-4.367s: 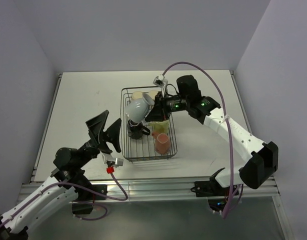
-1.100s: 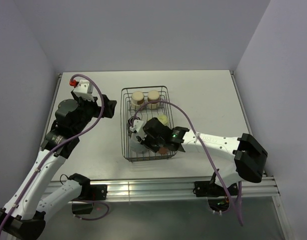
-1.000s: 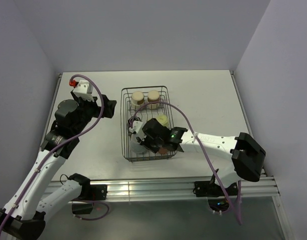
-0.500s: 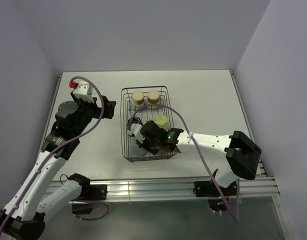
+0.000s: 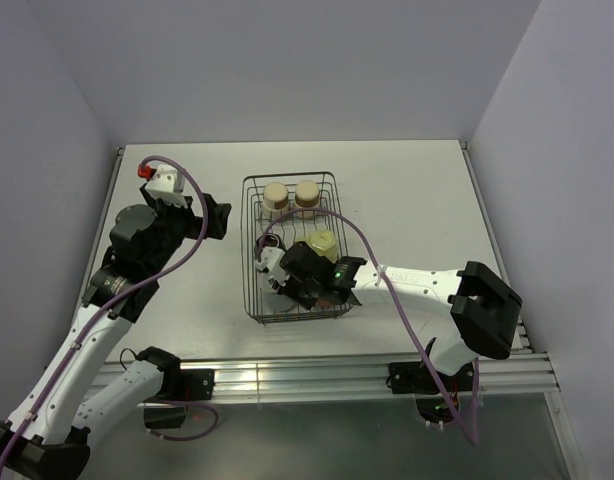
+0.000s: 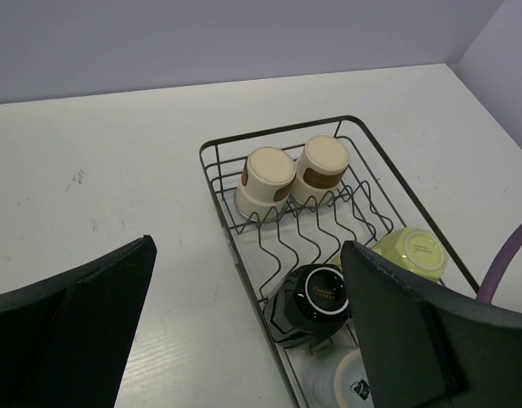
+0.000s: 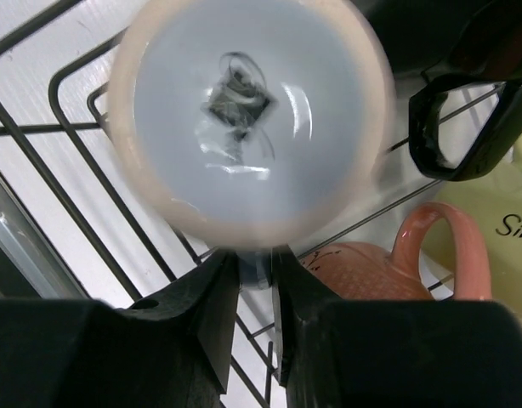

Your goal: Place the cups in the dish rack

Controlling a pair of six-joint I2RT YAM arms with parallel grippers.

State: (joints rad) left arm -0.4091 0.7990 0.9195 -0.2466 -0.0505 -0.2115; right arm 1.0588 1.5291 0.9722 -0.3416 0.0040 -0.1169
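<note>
The black wire dish rack (image 5: 248, 240) stands mid-table. At its far end two tan tumblers (image 5: 275, 193) (image 5: 307, 191) stand against the dividers. A pale yellow mug (image 5: 322, 242) and a black cup (image 6: 316, 297) sit upside down further forward. My right gripper (image 7: 254, 268) is opening on the handle of the pale blue-grey cup (image 7: 244, 110), which rests low in the rack's near left corner, next to the salmon-pink mug (image 7: 371, 259). My left gripper (image 6: 248, 246) hangs open and empty above the table, left of the rack.
The right arm (image 5: 417, 280) reaches across the rack's near right side. A purple cable (image 5: 347, 225) arcs over the rack. The table's left edge (image 5: 115, 190) has a raised rim, and grey walls close in at the back and both sides.
Earlier my right gripper carried the blue-grey cup above the rack; it now sits low in the near left corner. The left arm has swung up to the left and hardly moves.
</note>
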